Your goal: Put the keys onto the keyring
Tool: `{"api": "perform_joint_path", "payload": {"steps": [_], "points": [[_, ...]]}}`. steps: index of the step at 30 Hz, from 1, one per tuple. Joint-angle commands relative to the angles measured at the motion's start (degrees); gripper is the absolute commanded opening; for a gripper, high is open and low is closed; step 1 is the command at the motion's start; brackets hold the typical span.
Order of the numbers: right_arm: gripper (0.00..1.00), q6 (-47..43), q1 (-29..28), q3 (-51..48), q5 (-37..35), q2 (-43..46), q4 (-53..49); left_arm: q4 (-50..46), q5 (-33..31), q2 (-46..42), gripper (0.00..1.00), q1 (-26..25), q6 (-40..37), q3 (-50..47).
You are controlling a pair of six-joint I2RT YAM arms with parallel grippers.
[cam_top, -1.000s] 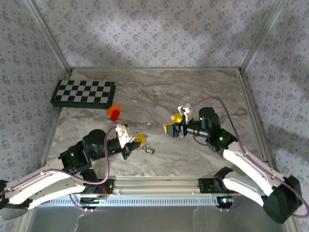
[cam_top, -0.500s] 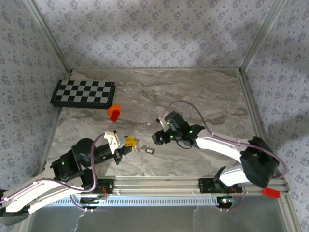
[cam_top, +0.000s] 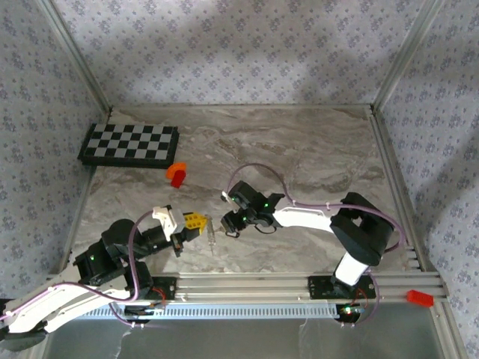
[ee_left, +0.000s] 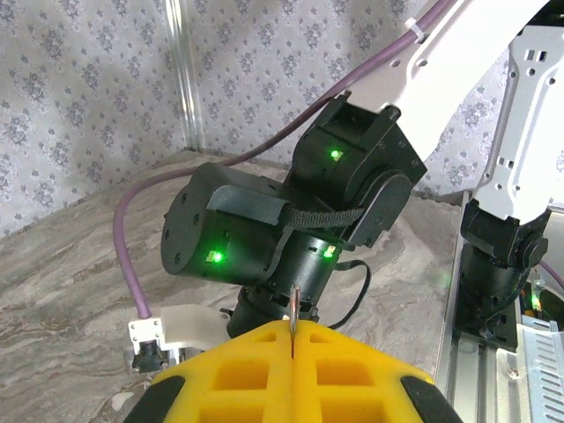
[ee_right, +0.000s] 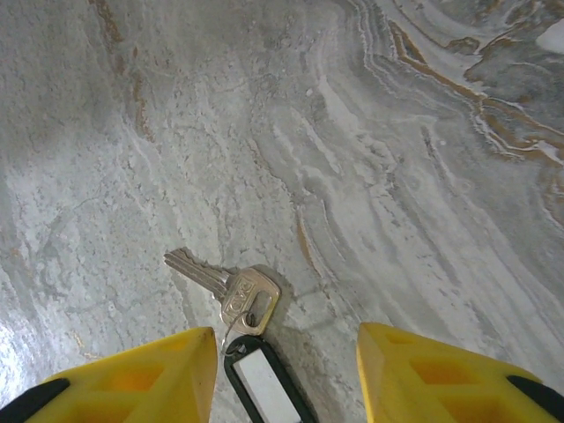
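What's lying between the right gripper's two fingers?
The right wrist view shows a black tag with a white label, attached to the silver key, inside the open right gripper.

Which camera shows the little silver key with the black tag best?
The right wrist view. The small silver metal key lies flat on the grey marble table, close up, just ahead of the yellow fingers of the right gripper. The top view gives at most a tiny speck there; the left wrist view faces the right arm.

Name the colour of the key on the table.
The key is silver; the right wrist view shows it best.
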State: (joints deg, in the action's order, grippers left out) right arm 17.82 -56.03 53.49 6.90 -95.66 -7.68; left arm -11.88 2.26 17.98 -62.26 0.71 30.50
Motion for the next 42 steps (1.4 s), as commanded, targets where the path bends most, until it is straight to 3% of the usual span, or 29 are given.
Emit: {"api": "perform_joint_path", "payload": {"steps": [1, 10, 29, 42], "points": [[0.46, -0.4, -1.0, 2.9, 1.2, -2.2, -1.8, 2.7, 0.2, -0.4, 0.0, -0.4, -0.5, 0.1], [0.41, -1.8, -2.9, 5.3, 2.4, -5.4, -3.7, 2.6, -0.5, -0.4, 0.0, -0.4, -0.5, 0.2], [0.18, -3.2, -3.8, 5.8, 1.4, -6.6, -6.1, 2.3, -0.8, -0.9, 0.0, -0.5, -0.4, 0.2], [0.11, -4.1, -3.1, 5.2, 1.4, -6.0, -6.9, 1.9, -1.4, -1.1, 0.0, -1.1, -0.4, 0.3]]}}
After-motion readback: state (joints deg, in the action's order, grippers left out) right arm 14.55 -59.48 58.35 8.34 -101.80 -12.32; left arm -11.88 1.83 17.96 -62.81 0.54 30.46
